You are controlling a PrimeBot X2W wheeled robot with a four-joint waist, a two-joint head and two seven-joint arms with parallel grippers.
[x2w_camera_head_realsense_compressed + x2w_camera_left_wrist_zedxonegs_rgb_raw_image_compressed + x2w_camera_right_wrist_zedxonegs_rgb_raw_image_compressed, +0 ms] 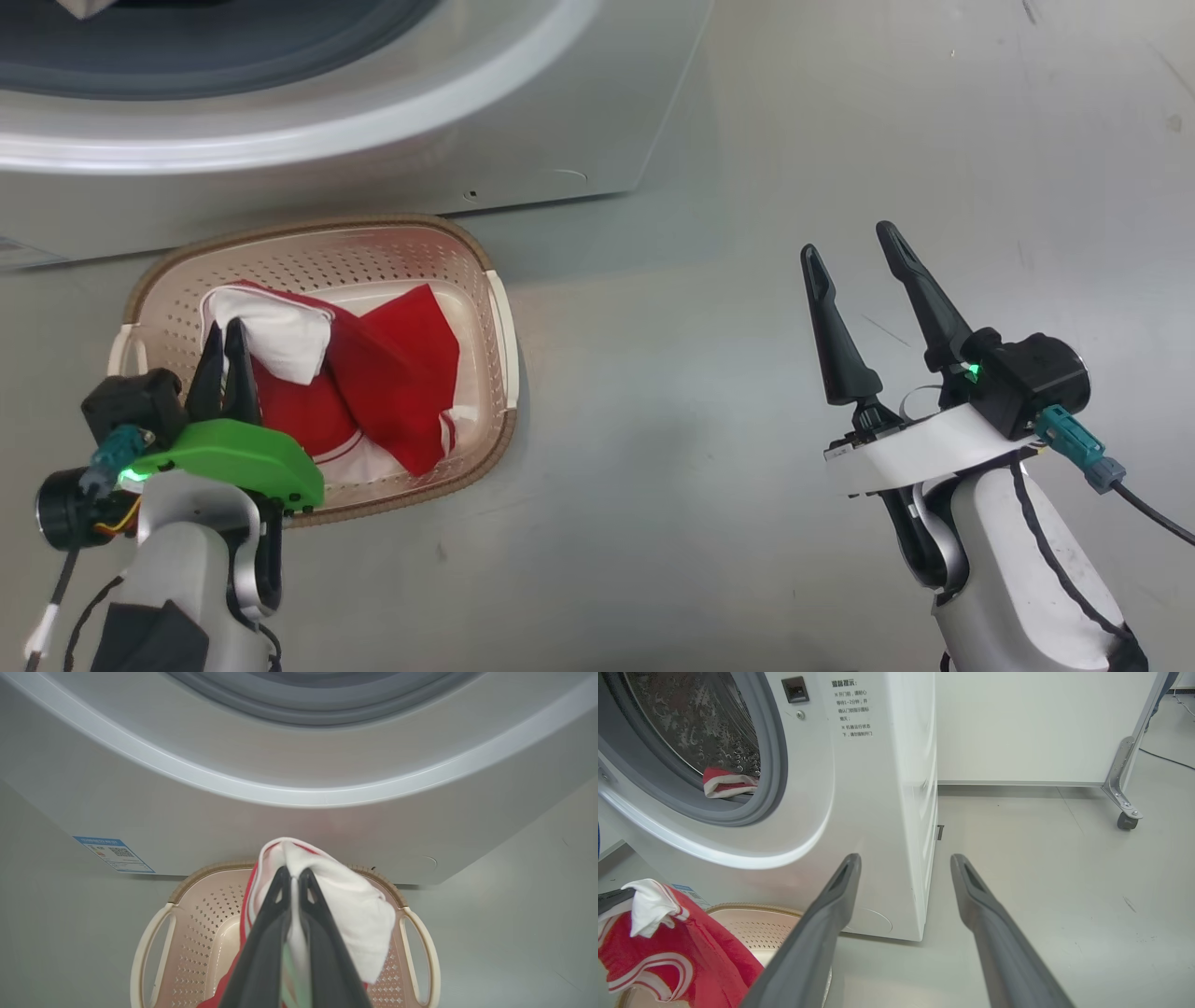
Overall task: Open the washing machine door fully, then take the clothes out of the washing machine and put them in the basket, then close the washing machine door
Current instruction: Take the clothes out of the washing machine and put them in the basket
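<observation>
In head view, the big white front-loading washing machine [523,140] stands at 11 o'clock; the cream perforated plastic basket [499,308] lies just before it, at 8 o'clock, red-and-white fabric clothes [401,373] partly in it.

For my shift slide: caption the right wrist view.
Open right end effector beside the washing machine; one red garment lies in the drum, a second garment hangs over the basket.

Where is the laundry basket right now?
The basket sits on the floor at the head view's left, in front of the washing machine, beneath the left claw gripping red clothes.
</observation>
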